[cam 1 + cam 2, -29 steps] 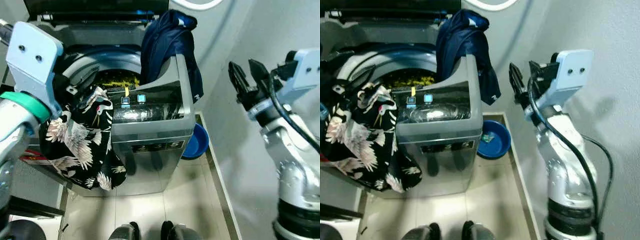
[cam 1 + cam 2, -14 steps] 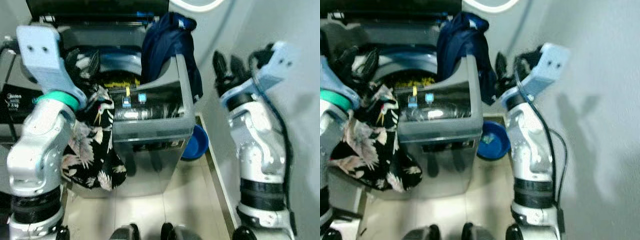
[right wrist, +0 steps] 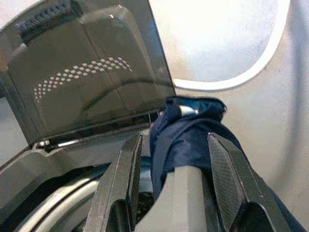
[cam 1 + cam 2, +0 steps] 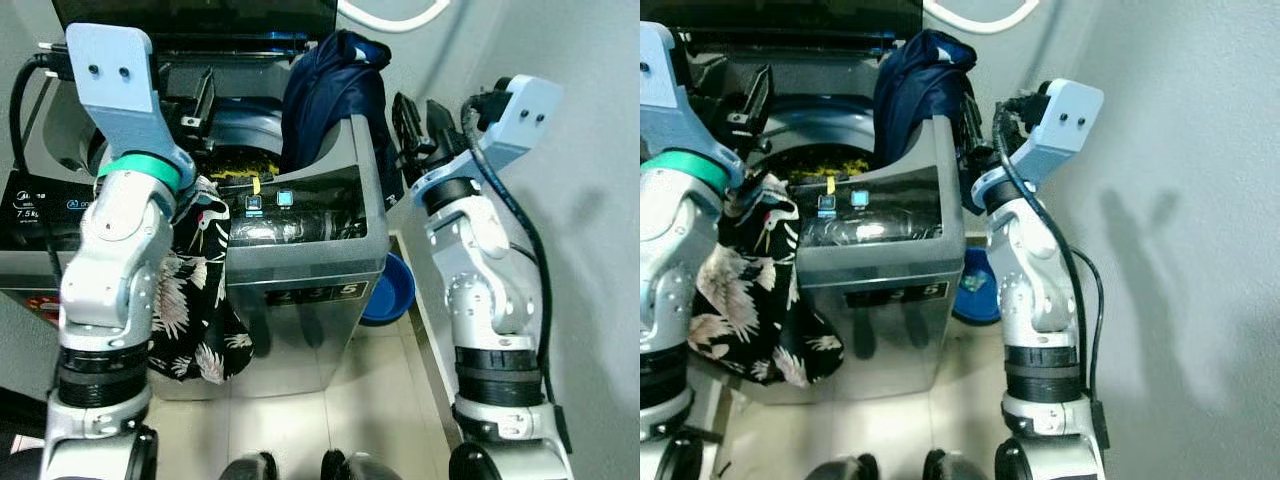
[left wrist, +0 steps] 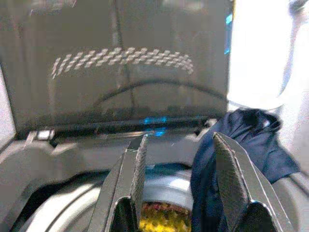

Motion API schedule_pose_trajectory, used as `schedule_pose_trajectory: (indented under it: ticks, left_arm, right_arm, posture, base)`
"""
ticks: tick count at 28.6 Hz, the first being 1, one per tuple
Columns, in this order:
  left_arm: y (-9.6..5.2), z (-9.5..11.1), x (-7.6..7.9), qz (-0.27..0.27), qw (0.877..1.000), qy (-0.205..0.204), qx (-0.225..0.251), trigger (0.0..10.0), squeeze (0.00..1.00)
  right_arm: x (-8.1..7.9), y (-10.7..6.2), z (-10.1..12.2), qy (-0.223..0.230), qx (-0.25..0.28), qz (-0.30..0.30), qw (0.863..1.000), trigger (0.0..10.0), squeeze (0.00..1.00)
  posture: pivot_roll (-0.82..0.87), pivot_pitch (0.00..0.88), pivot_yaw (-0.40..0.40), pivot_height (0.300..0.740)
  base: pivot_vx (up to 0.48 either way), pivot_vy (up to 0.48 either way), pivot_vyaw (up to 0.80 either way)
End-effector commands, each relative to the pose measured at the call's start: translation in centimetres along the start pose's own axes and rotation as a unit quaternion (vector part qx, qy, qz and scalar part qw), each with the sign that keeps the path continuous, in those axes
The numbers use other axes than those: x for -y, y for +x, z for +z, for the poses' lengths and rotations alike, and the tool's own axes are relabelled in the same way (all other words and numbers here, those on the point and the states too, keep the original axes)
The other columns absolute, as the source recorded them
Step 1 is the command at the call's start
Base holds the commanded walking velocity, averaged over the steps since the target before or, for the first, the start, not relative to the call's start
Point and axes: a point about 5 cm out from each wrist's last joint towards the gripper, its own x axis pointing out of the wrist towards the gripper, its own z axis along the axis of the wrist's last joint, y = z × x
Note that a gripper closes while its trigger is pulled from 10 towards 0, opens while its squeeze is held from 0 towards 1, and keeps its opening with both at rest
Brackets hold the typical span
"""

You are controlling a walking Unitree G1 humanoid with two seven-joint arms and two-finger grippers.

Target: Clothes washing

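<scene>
The top-loading washing machine [image 4: 300, 250] has a grey plastic body, a glossy dark control panel and a raised smoked lid [image 5: 120, 63]. Yellow fabric [image 4: 235, 165] lies inside the drum. A navy garment [image 4: 335, 95] is draped over the right rim; a black crane-print garment [image 4: 195, 300] hangs over the left front edge. The left gripper [image 5: 178, 179], fingers apart and empty, hovers above the drum. The right gripper [image 3: 174, 183], released, sits just beside the navy garment.
</scene>
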Motion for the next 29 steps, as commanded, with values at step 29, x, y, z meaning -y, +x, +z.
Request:
schedule_pose_trajectory:
  ticks: [29]
  left_arm:
    - [-1.8,-2.1,0.3,-0.01,1.0,0.019,-0.011,10.0,0.0]
  right_arm:
    - [-0.9,-1.4,-1.0,-0.106,-0.008,0.105,0.989,10.0,0.0]
  posture:
    - [0.01,0.017,0.018,0.74]
  base:
    - [0.0,0.0,0.0]
